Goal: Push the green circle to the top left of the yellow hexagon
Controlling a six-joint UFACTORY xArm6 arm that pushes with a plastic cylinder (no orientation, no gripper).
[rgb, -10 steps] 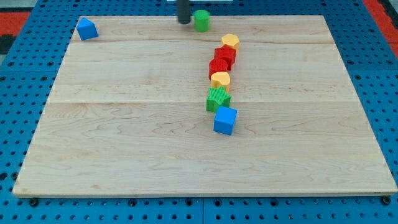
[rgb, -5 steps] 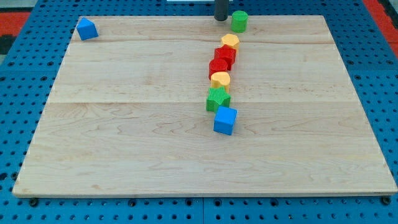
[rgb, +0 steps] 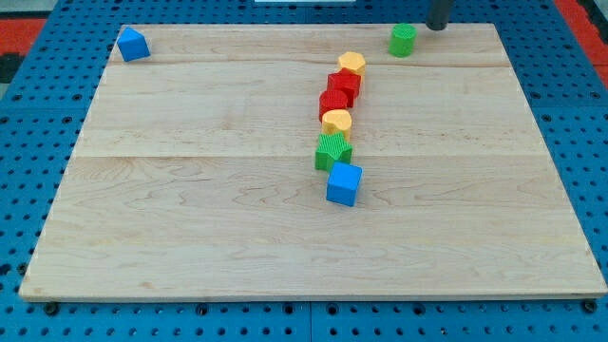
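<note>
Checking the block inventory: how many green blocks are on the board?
2. The green circle stands near the view's top right, just left of my tip. The green star sits mid-board, in the column above the blue cube. None appear hidden.

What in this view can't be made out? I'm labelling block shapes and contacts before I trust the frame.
- The dark rod: cut off by the view's top edge; only my tip shows, to the right of the green circle.
- The two red blocks: shapes unclear, since they overlap and the yellow blocks crowd them.
- Which yellow block is the hexagon: too small to tell.
- The wooden board: bottom corners clipped.
</note>
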